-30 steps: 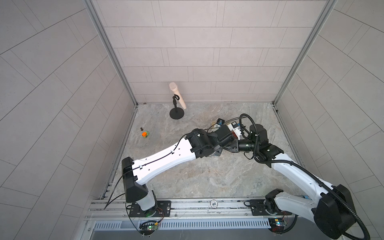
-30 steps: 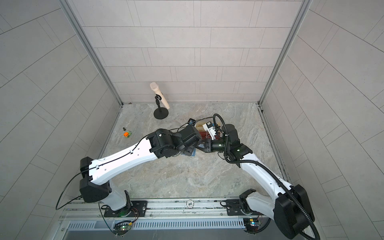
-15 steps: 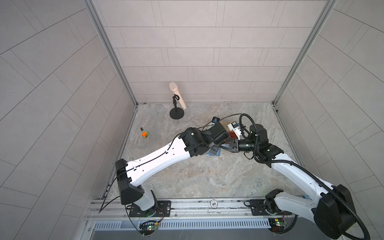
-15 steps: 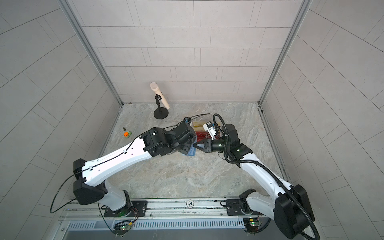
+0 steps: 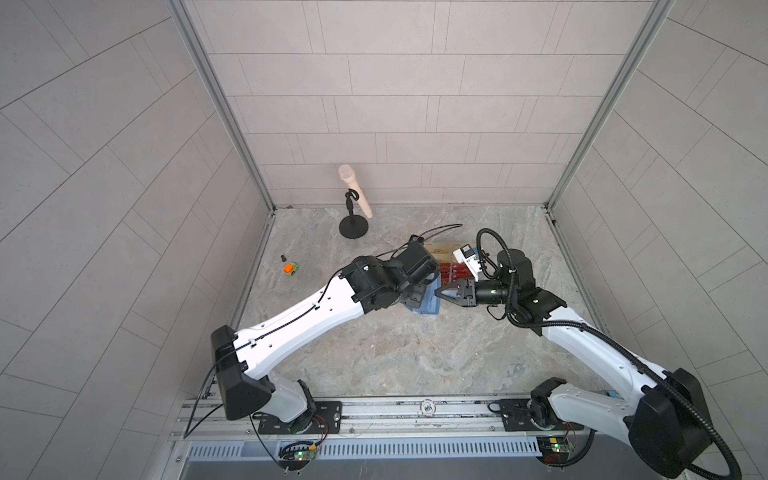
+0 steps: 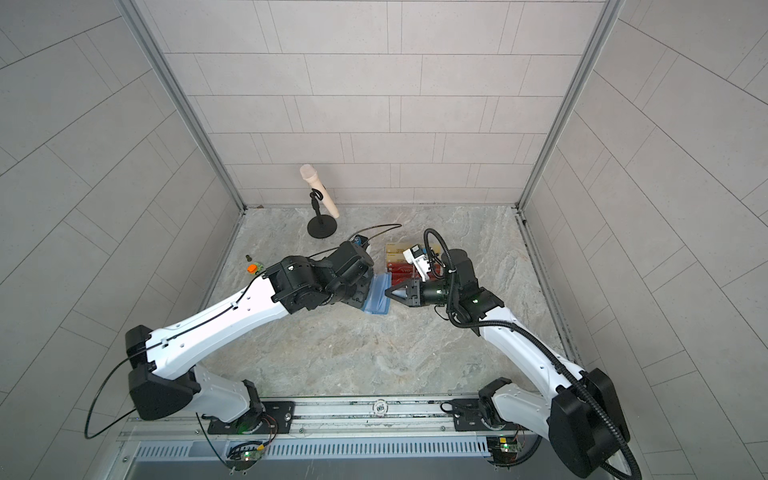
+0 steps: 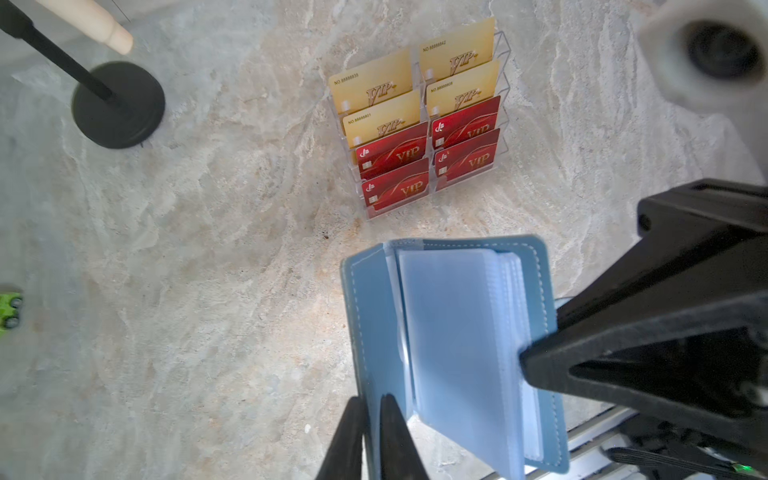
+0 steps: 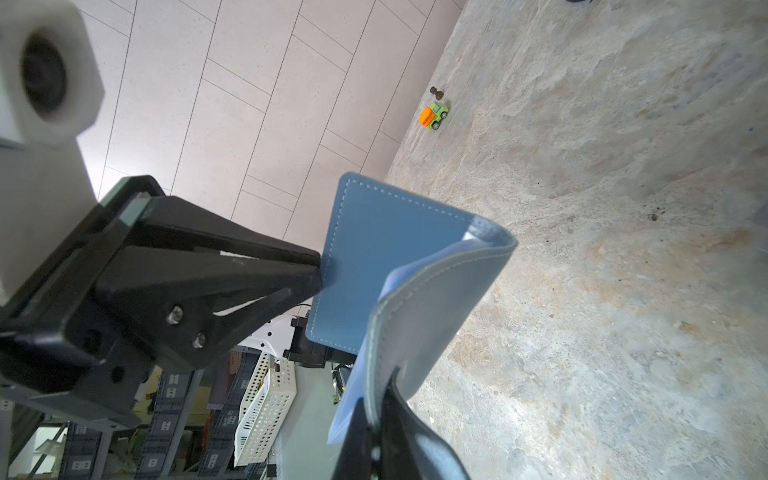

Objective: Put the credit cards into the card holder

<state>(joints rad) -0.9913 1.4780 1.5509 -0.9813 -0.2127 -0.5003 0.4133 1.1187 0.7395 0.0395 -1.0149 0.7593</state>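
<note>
We judge the task barely begun: the four credit cards [image 7: 395,156] that we can see sit in the lower tiers of the clear stand [image 7: 502,39], below the gold cards [image 7: 374,83], and the sleeves [image 7: 453,332] that show in the card holder [image 7: 370,324] look empty. What is done is the opening: the card holder is spread like a book between the two arms, near the stand but apart from it, seemingly lifted off the bench [image 7: 208,291]. The right claw [image 8: 376,395] is clamped on one cover's edge. The left claw [image 7: 372,399] has its fingers close on either side of the other cover's edge; whether they pinch it we cannot tell. Left to do: free a claw, fetch each red card, and slide it into a sleeve.
</note>
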